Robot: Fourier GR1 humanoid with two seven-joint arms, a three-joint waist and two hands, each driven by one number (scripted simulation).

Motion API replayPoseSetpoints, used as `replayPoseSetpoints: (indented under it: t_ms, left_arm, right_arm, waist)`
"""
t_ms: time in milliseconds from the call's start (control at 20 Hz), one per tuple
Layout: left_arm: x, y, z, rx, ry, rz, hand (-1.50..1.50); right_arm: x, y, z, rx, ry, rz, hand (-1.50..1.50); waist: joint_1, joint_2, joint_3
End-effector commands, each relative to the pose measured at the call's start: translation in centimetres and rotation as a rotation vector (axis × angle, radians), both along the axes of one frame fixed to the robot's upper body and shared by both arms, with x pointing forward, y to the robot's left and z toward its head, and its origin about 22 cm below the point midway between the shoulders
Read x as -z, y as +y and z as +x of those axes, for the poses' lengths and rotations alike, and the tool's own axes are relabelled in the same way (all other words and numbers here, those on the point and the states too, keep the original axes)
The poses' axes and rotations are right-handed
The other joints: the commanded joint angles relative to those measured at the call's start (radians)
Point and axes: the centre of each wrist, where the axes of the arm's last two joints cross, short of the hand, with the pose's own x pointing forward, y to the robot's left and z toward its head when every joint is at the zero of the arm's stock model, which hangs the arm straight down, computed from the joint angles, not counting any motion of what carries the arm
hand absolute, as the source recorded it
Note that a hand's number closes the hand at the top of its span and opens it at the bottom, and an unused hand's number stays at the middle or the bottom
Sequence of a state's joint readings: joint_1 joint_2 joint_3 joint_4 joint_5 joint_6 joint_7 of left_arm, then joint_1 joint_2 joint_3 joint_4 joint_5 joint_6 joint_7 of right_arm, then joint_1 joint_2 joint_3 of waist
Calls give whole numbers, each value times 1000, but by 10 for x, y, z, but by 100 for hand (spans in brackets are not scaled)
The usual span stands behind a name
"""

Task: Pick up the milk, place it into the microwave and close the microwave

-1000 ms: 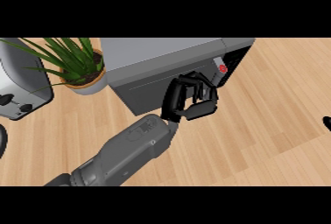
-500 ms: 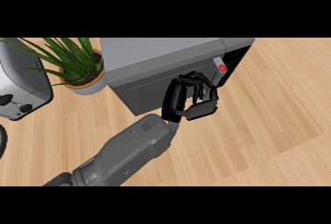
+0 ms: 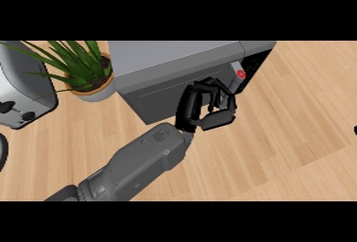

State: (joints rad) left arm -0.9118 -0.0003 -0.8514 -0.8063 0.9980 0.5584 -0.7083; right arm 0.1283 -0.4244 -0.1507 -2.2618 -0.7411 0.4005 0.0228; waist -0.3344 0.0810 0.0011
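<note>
Head view, steep down onto wooden table (image 3: 293,123).

Microwave (image 3: 174,66) sits at top centre, grey body, long axis running left to right and slanting slightly. Its door (image 3: 167,97) faces the robot and looks nearly shut against the body; the control strip with a red button (image 3: 241,73) shows at the right end.

Milk: not visible anywhere on the table. Judged to be inside the microwave already, but the door hides the interior, so cannot confirm.

Key relation: the door's right end lies directly ahead of, and touching, the left robot hand (image 3: 206,106). The left forearm comes in from the lower left and angles up-right to it. This hand is by far the nearer one.

Left robot hand: fingers (image 3: 209,87) curled, tips against the door front near its right edge; nothing seen pinched between them. Judged a closing push, last step of the task.

Right robot hand (image 3: 354,131): only a dark sliver at the right edge; finger pose cannot be told.

Also present: potted plant (image 3: 87,71) and toaster (image 3: 21,94), left of the microwave.
</note>
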Motion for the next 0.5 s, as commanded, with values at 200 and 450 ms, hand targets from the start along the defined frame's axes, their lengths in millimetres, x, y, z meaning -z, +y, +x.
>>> replayPoseSetpoints:
  t_ms: [200, 450]
  left_arm:
    - [-8, 4, 20, -32, 22, 24, 150]
    - [-8, 3, 20, -33, 19, 16, 150]
  right_arm:
    - [-6, -1, 0, -42, 12, -5, -150]
    - [-8, -5, 2, -47, 8, -4, -150]
  waist:
    - [-21, 12, -1]
    - [-23, 13, 0]
